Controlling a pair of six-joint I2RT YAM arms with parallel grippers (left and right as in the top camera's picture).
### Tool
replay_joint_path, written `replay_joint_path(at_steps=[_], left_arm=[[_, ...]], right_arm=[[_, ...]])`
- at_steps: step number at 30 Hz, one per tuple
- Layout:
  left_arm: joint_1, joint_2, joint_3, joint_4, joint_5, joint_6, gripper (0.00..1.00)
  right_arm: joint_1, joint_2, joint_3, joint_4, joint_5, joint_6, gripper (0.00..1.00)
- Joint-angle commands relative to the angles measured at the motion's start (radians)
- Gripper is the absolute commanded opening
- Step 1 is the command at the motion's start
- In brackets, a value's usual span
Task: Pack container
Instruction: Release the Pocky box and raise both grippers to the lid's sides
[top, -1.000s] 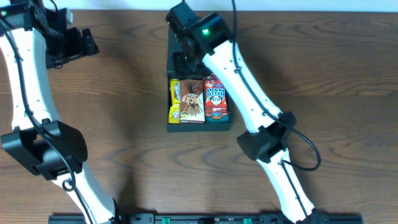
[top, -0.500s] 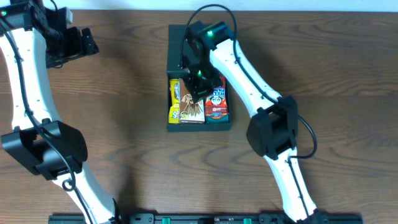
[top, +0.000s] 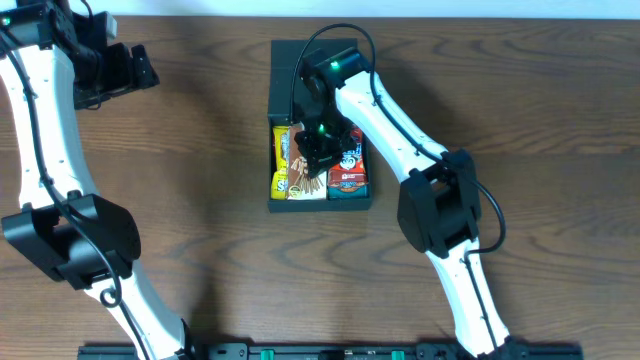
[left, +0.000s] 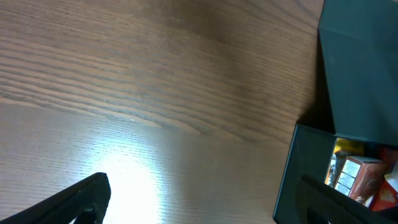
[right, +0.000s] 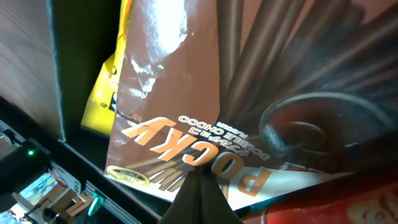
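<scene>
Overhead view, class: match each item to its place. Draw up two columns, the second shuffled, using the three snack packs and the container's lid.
Column one
1. Pocky box
2. yellow pack
3. red snack box
4. container lid

Column two
A. folded open at the far end
B. right side of the container
C. middle of the container
D. left side of the container

Pairs: 1-C, 2-D, 3-B, 4-A

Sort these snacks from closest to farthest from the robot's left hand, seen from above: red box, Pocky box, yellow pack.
1. yellow pack, left side of the container, nearest the left hand.
2. Pocky box, middle, under the right hand.
3. red box, right side, farthest.
</scene>
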Motion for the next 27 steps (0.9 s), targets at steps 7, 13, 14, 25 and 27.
replay_joint_path(at_steps=[7,13,14,25,27], left_arm=[[-0.001,0.000,-0.003,0.010,0.066,0.001,0.95],[-0.051,0.000,-0.004,0.065,0.086,-0.031,1.00],[-0.068,0.000,-0.007,0.079,0.087,-0.038,0.89],[-0.297,0.051,-0.166,0.421,0.130,-0.276,0.06],[-0.315,0.087,-0.177,0.455,0.130,-0.303,0.06]], right_arm=[[-0.047,-0.018,0.319,-0.084,0.015,-0.071,0.01],[-0.189,-0.029,0.493,0.016,0.278,-0.051,0.02],[-0.218,-0.029,0.495,0.034,0.351,-0.010,0.02],[-0.403,-0.017,0.276,0.296,0.235,0.015,0.02],[-0.432,-0.017,0.184,0.367,0.118,0.016,0.02]])
